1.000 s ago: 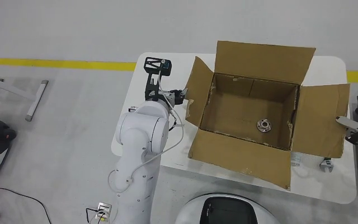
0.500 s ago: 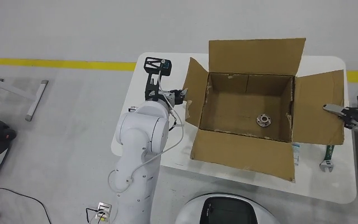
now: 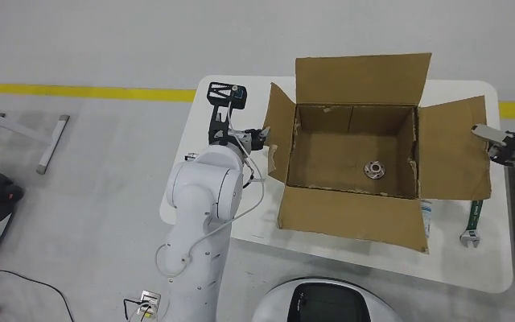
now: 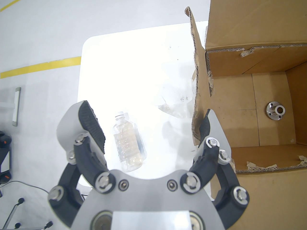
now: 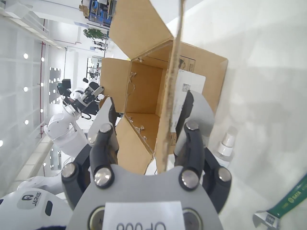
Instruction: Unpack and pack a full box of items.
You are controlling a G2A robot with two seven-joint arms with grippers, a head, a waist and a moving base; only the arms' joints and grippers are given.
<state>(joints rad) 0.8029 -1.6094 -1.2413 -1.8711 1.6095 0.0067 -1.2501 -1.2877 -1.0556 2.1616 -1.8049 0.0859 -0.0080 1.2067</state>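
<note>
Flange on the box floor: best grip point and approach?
Pinch the raised centre hub of the flange from straight above, probably. It lies flat, hub up, disc flush on the cardboard box floor, and the walls block any side approach.

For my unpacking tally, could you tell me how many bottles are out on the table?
2. A clear plastic bottle lies beneath the left gripper; a white-capped bottle is beside the cardboard box near the wrench. The box may hide others.
</note>
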